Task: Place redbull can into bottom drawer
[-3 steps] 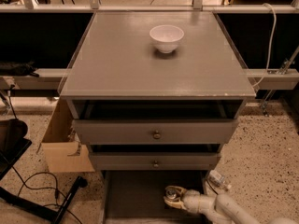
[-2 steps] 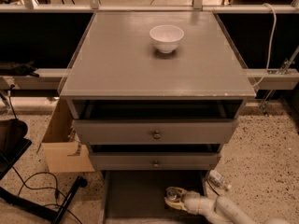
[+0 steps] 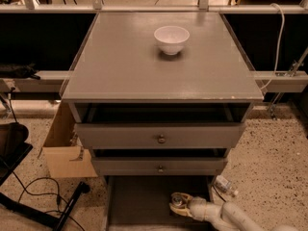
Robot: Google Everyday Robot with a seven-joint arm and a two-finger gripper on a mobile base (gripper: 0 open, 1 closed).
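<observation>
Pincer [image 3: 178, 204] releases the redbull can [image 3: 176, 199] inside the bottom drawer [image 3: 137, 201], near its right side.

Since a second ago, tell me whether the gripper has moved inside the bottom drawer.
No. The gripper sits in the same spot over the bottom drawer, below and right of the lower drawer knob.

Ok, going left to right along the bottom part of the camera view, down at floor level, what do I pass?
Cardboard box → bottom drawer, pulled out → hand, low over the right part of that drawer → small bottle lying on the floor.
</observation>
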